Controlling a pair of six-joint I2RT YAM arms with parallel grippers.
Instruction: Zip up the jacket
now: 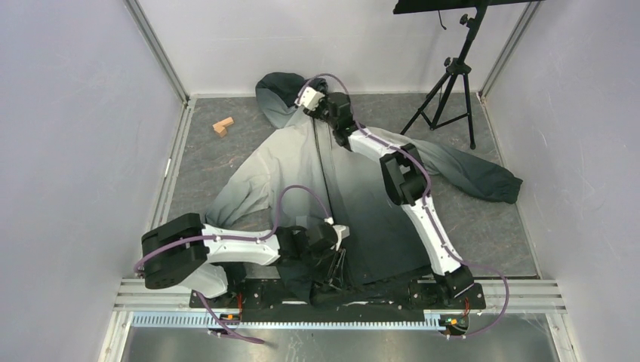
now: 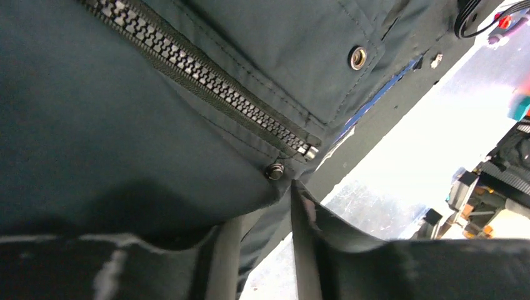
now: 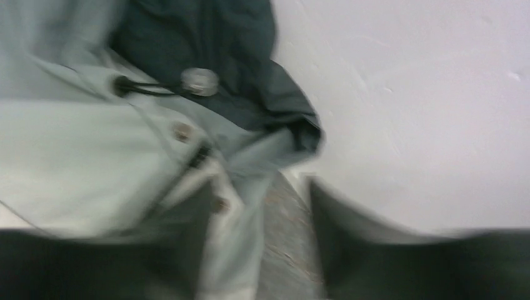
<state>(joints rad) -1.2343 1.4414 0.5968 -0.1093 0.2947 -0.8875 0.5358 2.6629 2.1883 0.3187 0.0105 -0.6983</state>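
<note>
The jacket (image 1: 287, 162) lies flat on the table with its dark hood (image 1: 275, 87) at the far end. Its dark zipper (image 1: 326, 181) runs down the centre front. My left gripper (image 1: 337, 265) is at the charcoal hem. In the left wrist view the closed zipper teeth (image 2: 206, 72) end at the hem beside a snap (image 2: 274, 170), and my left gripper (image 2: 265, 203) is partly open at the hem fabric. My right gripper (image 1: 300, 102) is at the collar. In the blurred right wrist view it (image 3: 262, 206) is open, with the pale placket against its left finger (image 3: 187, 250).
A small wooden block (image 1: 223, 126) lies on the table at the far left. A black tripod (image 1: 453, 83) stands at the far right. White walls enclose the table. A metal rail (image 1: 340, 302) runs along the near edge. A hood cord toggle (image 3: 200, 81) shows near the collar.
</note>
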